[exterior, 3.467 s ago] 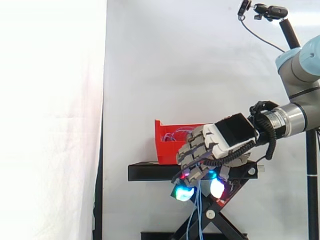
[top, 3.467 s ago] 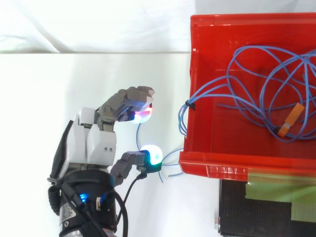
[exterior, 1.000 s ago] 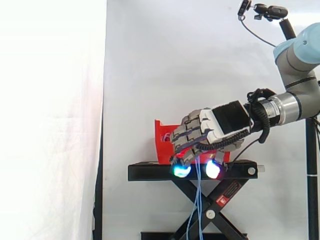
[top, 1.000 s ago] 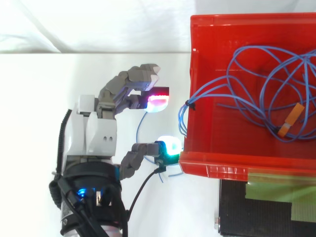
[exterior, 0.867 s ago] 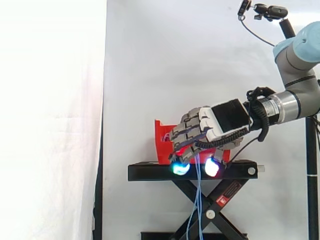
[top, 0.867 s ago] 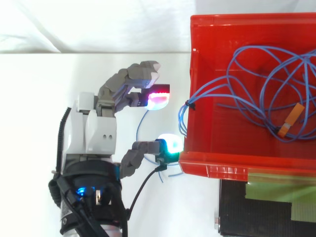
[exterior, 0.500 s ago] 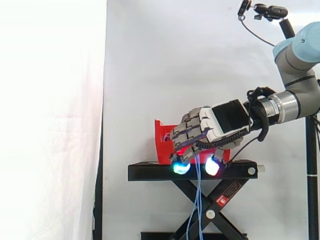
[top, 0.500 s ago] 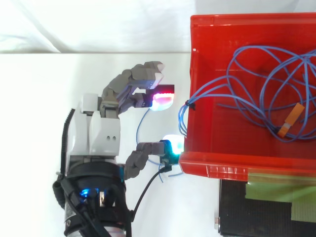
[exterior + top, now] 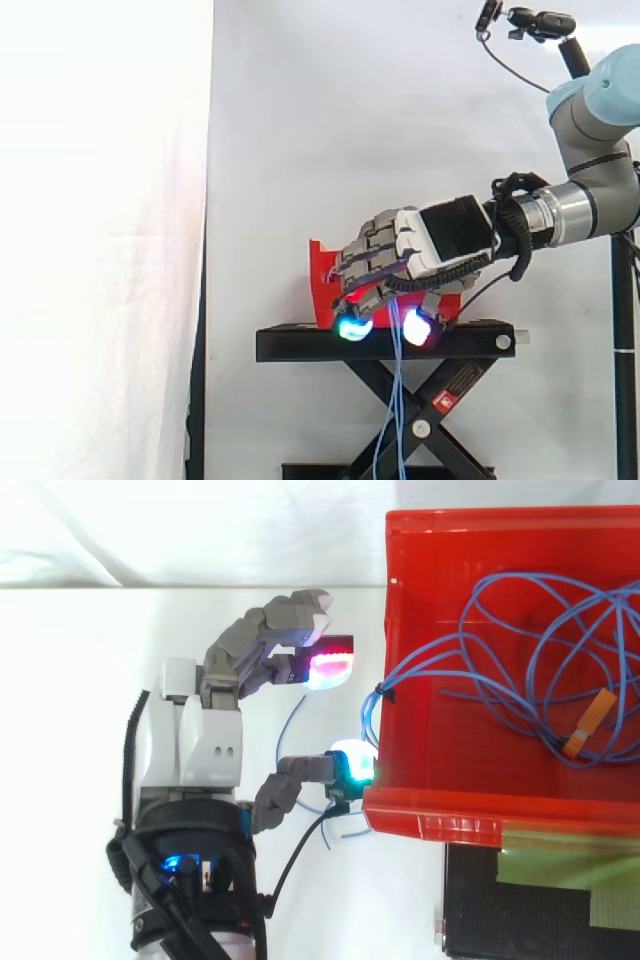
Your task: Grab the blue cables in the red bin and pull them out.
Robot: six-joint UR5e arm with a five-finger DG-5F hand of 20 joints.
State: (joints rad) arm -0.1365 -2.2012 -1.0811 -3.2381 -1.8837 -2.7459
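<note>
Side and top views of the robot hand (image 9: 200, 745) at the outer wall of the red bin (image 9: 470, 525). In the top view the bin occupies the upper right of the frame and the hand the lower left, its palm directed toward the bin's left wall. The fingers (image 9: 285, 620) are bent into a loose claw and the thumb (image 9: 300, 775) stands well apart from them, its glowing pad just beside the bin's lower left corner; they grasp nothing. The blue cables (image 9: 378, 693) lie mostly coiled inside the bin, where an orange tag (image 9: 590, 720) sits on one strand at the right. One gathered bundle crosses the left wall and drops outside. In the side view these strands (image 9: 396, 400) hang through the gap between the two glowing pads, in front of the black stand (image 9: 300, 345) that carries the bin.
</note>
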